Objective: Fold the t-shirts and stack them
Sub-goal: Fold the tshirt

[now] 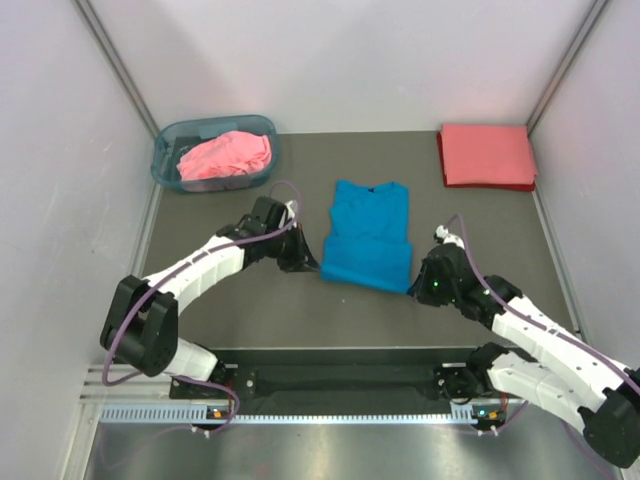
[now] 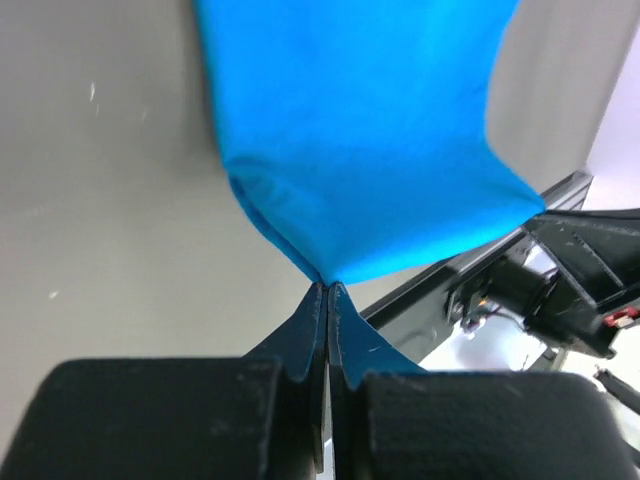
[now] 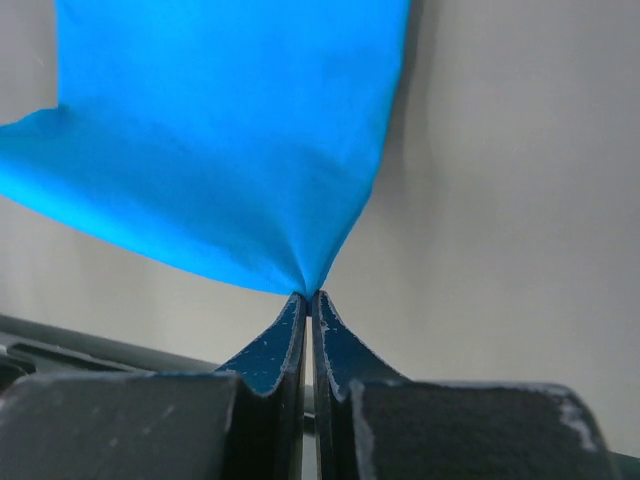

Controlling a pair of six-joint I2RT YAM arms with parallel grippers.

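The bright blue t-shirt lies partly folded at the middle of the table, collar end far. My left gripper is shut on its near left corner, with the cloth pinched at the fingertips. My right gripper is shut on its near right corner; the blue cloth fans out from the fingertips. The near edge is lifted a little between the two grippers. The pink t-shirt is crumpled in the basket. The coral-red t-shirt lies folded at the far right.
The translucent blue-grey plastic basket stands at the far left corner. White walls close in the table on three sides. A metal rail with the arm bases runs along the near edge.
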